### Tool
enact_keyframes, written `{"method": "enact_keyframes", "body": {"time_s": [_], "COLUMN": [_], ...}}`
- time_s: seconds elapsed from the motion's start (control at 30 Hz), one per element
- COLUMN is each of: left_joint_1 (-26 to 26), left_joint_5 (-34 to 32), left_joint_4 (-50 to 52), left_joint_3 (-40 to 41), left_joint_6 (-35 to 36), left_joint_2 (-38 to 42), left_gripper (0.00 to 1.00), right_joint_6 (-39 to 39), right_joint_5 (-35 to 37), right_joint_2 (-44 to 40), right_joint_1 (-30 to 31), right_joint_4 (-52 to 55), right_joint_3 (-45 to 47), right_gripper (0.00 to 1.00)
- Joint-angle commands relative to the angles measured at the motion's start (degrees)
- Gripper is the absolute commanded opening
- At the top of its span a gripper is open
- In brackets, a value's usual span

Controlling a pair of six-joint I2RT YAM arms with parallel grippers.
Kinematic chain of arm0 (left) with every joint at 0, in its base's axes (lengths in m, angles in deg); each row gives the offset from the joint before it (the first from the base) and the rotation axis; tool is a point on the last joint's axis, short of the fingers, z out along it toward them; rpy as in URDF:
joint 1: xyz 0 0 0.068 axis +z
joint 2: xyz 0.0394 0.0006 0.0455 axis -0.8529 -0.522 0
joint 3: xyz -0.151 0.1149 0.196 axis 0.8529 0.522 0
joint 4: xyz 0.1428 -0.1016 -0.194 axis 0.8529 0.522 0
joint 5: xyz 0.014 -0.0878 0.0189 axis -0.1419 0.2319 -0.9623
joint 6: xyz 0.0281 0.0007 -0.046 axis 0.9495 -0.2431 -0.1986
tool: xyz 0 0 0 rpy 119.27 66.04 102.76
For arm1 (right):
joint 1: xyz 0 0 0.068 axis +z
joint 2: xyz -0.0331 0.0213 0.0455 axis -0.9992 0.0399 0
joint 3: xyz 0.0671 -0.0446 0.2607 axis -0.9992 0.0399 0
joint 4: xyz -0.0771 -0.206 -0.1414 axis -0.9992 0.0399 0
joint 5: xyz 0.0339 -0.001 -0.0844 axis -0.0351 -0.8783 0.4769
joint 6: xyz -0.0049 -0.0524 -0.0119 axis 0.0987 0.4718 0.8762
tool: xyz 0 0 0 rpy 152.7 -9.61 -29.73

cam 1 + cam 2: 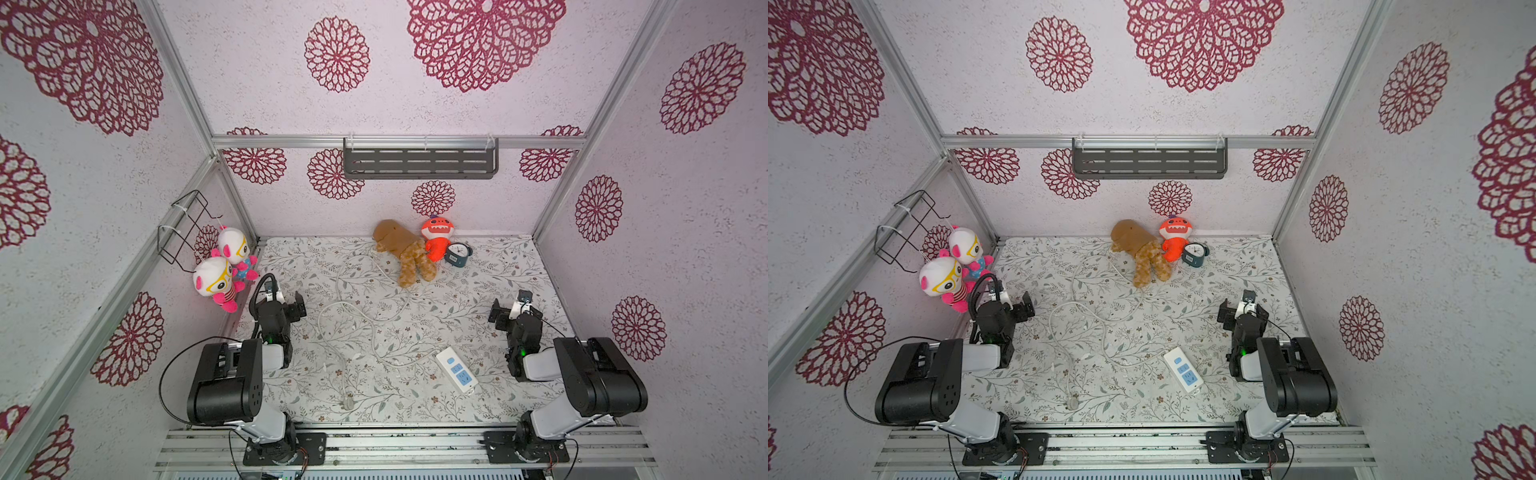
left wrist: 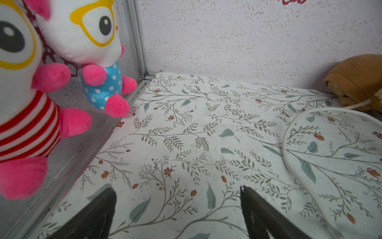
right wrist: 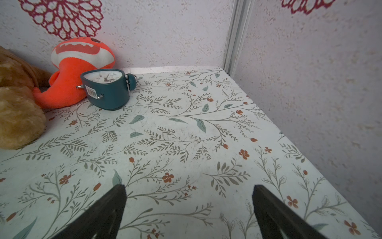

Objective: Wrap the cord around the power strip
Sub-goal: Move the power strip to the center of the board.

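Power strip (image 1: pixel 456 370) flat on the table (image 1: pixel 457 299), front right, sockets up, lying on a slant just inward of the right arm. Cord (image 2: pixel 283 144) loose and unwound, sprawling off the strip's far end in lazy loops across the middle, reaching toward the back wall, then trailing forward again. Plug (image 1: pixel 348 402) down near the front edge, well apart from the strip.

Left gripper (image 2: pixel 177 188) hovering at the table's left side, jaws released and spread wide over bare tabletop, one bend of cord off to the side. Right gripper (image 3: pixel 189 186) over on the right side, jaws likewise wide apart above the leafy print.

Pale covering underneath, grey sprigs and small rust flowers. At the back, brown plush (image 1: pixel 399 249), orange plush (image 1: pixel 436 241) and alarm clock (image 1: pixel 458 253) huddled together. Two bespectacled dolls (image 1: pixel 214 282) hanging at the left wall beside a wire basket (image 1: pixel 187 224). Dark shelf (image 1: pixel 419 163) on the back wall. White textured walls all round, big crimson flower medallions, aluminium framing in the corners.
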Motion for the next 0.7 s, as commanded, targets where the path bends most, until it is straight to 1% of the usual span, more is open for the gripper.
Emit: {"method": "enact_keyframes", "body": {"time_s": [0.0, 0.03, 0.07, 0.1, 0.13, 0.2, 0.23, 0.27, 0.33, 0.4, 0.43, 0.47, 0.53, 0.6, 0.67], "left_joint_1": [0.51, 0.23, -0.02, -0.23, -0.73, -2.76, -2.87, -2.92, -3.16, -4.80, -6.00, -7.42, -10.33, -13.10, -15.66], "left_joint_5": [-0.02, -2.40, -5.30, -7.23, -8.77, -13.69, -12.84, -10.38, -4.47, 1.63, 2.96, 4.35, 7.97, 12.86, 16.40], "left_joint_4": [-0.96, -1.87, -1.36, 1.18, 4.17, 13.84, 19.84, 25.92, 31.46, 35.24, 37.01, 39.16, 42.30, 44.59, 46.97], "left_joint_3": [-0.79, -0.34, -0.02, -0.15, -0.69, -3.49, -5.66, -8.34, -12.44, -16.14, -18.04, -20.37, -24.42, -28.21, -31.60], "left_joint_6": [-1.02, -1.31, -2.13, -2.75, -2.76, -2.45, -3.45, -5.06, -6.79, -7.34, -6.97, -6.30, -4.27, -1.91, 0.64], "left_joint_2": [1.17, 1.59, 3.20, 5.59, 7.95, 14.46, 17.17, 19.75, 22.28, 23.26, 22.93, 22.20, 20.28, 17.85, 15.93], "left_gripper": [0.97, 0.97, 0.97, 0.97, 0.97, 0.97, 0.97, 0.97, 0.97, 0.97, 0.97, 0.97, 0.97, 0.97, 0.97], "right_joint_6": [0.99, 1.03, 0.90, 1.32, 1.85, 1.86, 1.25, 0.76, 0.08, -2.80, -5.49, -8.62, -13.21, -17.19, -18.87], "right_joint_5": [-0.43, 0.06, 0.15, -0.23, -1.15, -6.56, -7.87, -9.34, -9.99, -8.70, -6.85, -6.98, -10.14, -8.50, -5.79], "right_joint_2": [-1.78, -2.73, -5.64, -9.80, -14.68, -24.62, -27.45, -30.19, -34.91, -39.23, -40.88, -42.40, -43.67, -43.21, -42.64], "right_joint_1": [-0.27, -0.18, -0.13, 0.01, 0.46, 1.21, 1.76, 2.88, 6.37, 12.51, 15.59, 18.81, 23.34, 27.69, 31.41], "right_joint_4": [-1.81, -2.00, -0.06, 4.86, 11.41, 30.49, 36.65, 43.24, 53.47, 65.64, 70.51, 75.12, 82.61, 91.14, 97.97], "right_joint_3": [0.58, 0.92, 1.20, 0.46, -0.84, -6.67, -8.84, -10.95, -13.88, -18.00, -19.58, -20.95, -22.37, -24.08, -24.99], "right_gripper": [0.99, 0.99, 0.99, 0.97, 0.97, 0.99, 0.98, 0.96, 0.94, 0.93, 0.93, 0.93, 0.94, 0.94, 0.94]}}
